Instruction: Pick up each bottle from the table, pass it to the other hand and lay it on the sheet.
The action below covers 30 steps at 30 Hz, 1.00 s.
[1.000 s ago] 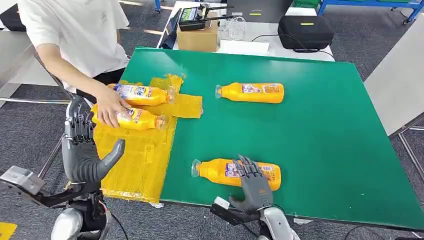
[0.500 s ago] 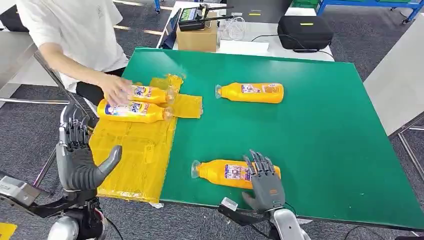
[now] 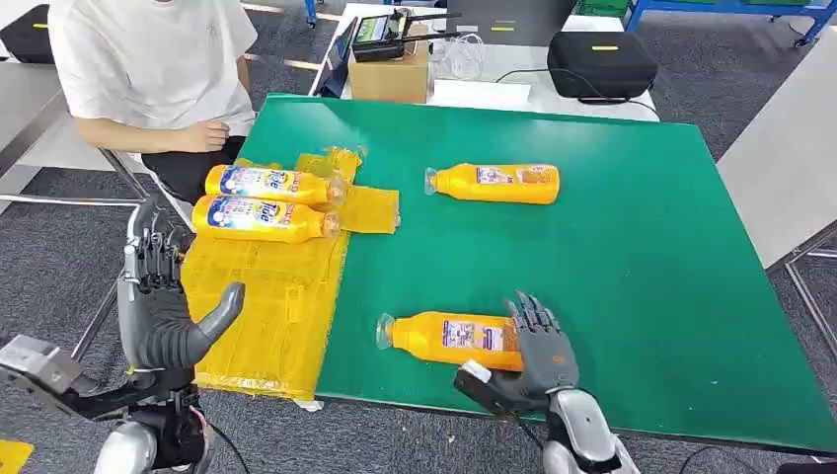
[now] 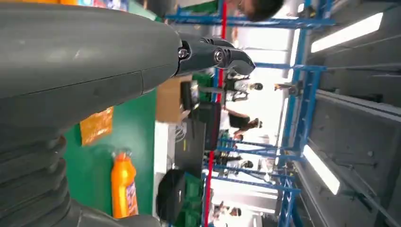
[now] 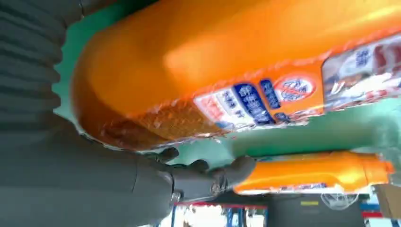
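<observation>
An orange bottle (image 3: pixel 449 339) (image 5: pixel 227 61) lies on its side near the front edge of the green table (image 3: pixel 632 257). My right hand (image 3: pixel 538 348) (image 5: pixel 94 189) lies over its base end with the fingers spread, and the bottle is close against the palm in the right wrist view. A second orange bottle (image 3: pixel 498 183) (image 5: pixel 312 172) (image 4: pixel 124 189) lies farther back on the table. Two more bottles (image 3: pixel 266 183) (image 3: pixel 262 219) lie side by side on the yellow sheet (image 3: pixel 266 306). My left hand (image 3: pixel 163 296) (image 4: pixel 94 71) is raised beside the sheet's left edge, open and holding nothing.
A person in a white shirt (image 3: pixel 148 59) sits at the table's far left corner, one hand (image 3: pixel 202 136) drawn back near the body. Behind the table stand a cardboard box (image 3: pixel 390 74) and a black case (image 3: pixel 602 61). A grey surface (image 3: pixel 790 158) lies to the right.
The person's hand left the two bottles on the sheet and drew back; those bottles now lie side by side. My right hand shifted right along the near bottle toward its base.
</observation>
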Available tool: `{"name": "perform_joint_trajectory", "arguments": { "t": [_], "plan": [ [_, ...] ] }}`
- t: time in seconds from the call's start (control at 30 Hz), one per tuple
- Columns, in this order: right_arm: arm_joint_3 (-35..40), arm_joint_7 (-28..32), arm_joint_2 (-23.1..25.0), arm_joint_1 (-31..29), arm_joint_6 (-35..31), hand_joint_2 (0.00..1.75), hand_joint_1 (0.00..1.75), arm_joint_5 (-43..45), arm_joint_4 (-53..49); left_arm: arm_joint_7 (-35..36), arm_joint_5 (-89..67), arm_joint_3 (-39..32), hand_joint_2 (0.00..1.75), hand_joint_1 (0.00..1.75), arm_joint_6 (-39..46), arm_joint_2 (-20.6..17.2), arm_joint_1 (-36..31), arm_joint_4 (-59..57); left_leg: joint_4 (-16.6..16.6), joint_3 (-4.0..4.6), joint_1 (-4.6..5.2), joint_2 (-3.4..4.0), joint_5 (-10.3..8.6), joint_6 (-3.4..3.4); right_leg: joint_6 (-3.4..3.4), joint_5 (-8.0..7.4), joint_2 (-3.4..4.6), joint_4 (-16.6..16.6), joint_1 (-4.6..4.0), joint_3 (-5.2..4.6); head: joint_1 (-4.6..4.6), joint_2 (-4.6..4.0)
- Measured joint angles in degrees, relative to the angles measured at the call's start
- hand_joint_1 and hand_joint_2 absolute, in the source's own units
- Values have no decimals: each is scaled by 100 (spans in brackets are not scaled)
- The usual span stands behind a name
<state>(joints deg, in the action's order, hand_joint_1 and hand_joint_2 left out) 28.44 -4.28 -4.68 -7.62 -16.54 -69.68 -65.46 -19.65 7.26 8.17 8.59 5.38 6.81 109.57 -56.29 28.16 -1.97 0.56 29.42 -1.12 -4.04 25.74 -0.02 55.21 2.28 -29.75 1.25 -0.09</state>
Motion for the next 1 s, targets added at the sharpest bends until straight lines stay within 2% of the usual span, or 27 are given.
{"name": "perform_joint_trajectory", "arguments": {
  "t": [0.1, 0.23, 0.27, 0.3, 0.47, 0.63, 1.0],
  "plan": [
    [2, 122, 133, -374, 157, 175, 0, 236, 496, 114, 127, 0, 175, 0, -9, 2, -130, -151, 0, -13, -2, 9, 0, 0, 0, 0, 5, 1, -2, 10, 0, 0],
    [101, -62, 284, -814, 267, 175, 0, 181, 1064, 179, 188, 9, 175, 0, -35, 9, -240, -308, 0, -40, -2, 21, 1, 0, 0, 0, 14, 0, -1, 31, 0, 0],
    [114, -77, 308, -884, 277, 175, 150, 188, 1152, 181, 188, 9, 175, 0, -35, 11, -252, -334, 0, -45, -2, 20, 2, 0, 0, 0, 14, 0, -1, 39, 0, 0],
    [142, -75, 341, -1015, 302, 175, 175, 260, 1311, 188, 190, 11, 175, 0, -37, 11, -279, -374, 0, -49, -1, 23, 2, 0, 0, 0, 16, 0, -1, 41, -2, 0],
    [286, 242, 482, -1545, 696, 175, 175, 799, 1998, 354, 369, 109, 175, 0, -151, 9, -491, -642, 1, -83, -2, 31, 3, 0, 2, -1, 26, -1, -1, 66, 0, 2],
    [500, 131, 546, -1964, 1116, 175, 175, 1025, 2491, 413, 443, 157, 175, 0, -210, 7, -639, -804, 2, -122, -3, 55, 4, 0, 4, -3, 50, -1, -3, 89, 0, 0],
    [555, 114, 579, -2110, 1147, 175, 175, 1727, 2865, 542, 489, 262, 175, 0, -262, -48, -700, -977, 2, -131, -3, 54, 5, 0, 3, -3, 51, -2, -3, 97, -2, 0]
  ]
}}
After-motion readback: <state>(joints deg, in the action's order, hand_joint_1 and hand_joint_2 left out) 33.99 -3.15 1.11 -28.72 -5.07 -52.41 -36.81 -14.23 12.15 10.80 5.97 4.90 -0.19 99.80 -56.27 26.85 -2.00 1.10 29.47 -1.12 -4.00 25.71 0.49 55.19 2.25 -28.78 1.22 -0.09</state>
